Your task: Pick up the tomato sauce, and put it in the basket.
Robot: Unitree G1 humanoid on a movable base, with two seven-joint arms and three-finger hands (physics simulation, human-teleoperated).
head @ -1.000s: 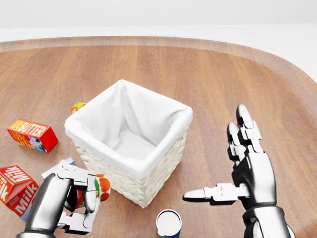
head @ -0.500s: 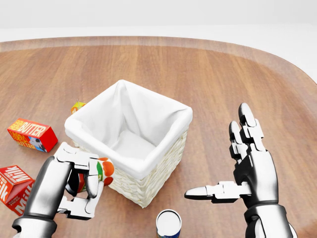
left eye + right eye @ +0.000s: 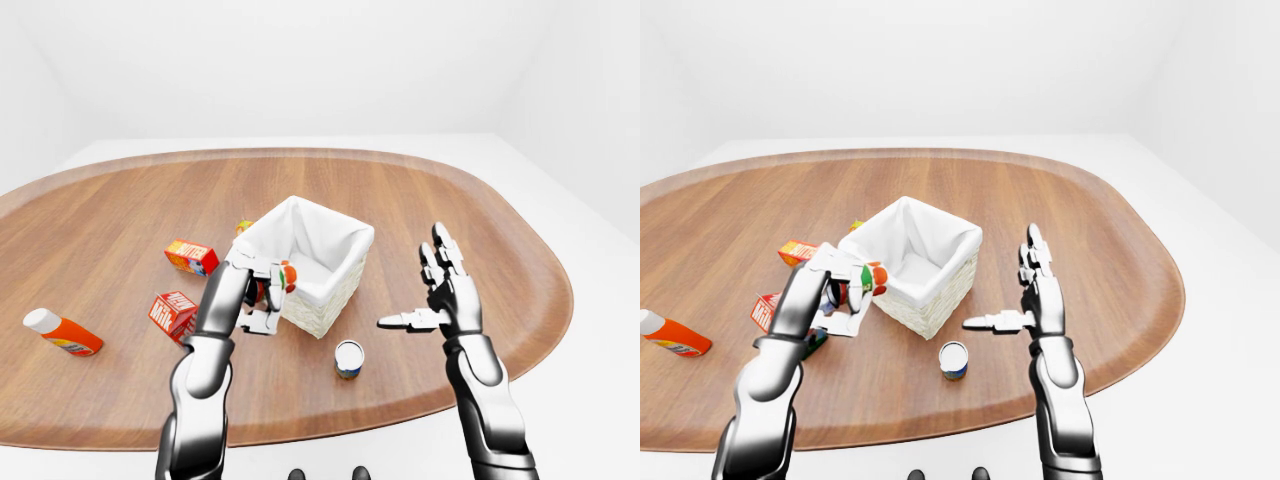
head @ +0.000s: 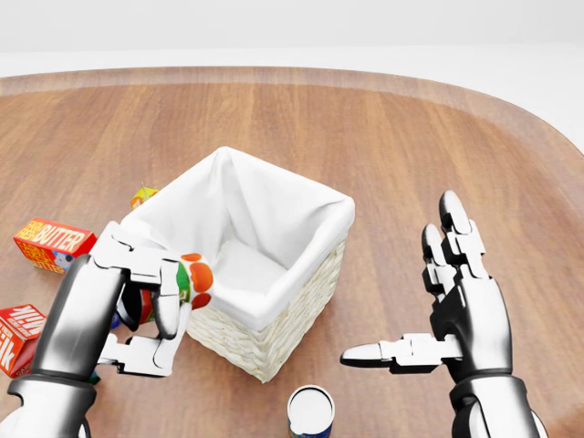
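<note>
Left hand around tomato sauce, beside basket, near "BUTTER" box.

Left hand raised tomato sauce to basket rim, seemingly touching.

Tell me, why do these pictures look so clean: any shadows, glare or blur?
Head view: sharp all over, flat even light; the basket has only faint shading inside its white liner, and the left hand and right hand carry soft highlights, no harsh glare. Left-eye view: wider framing, the table looks strongly rounded, and the can throws hardly any shadow. Right-eye view: nearly the same.
</note>
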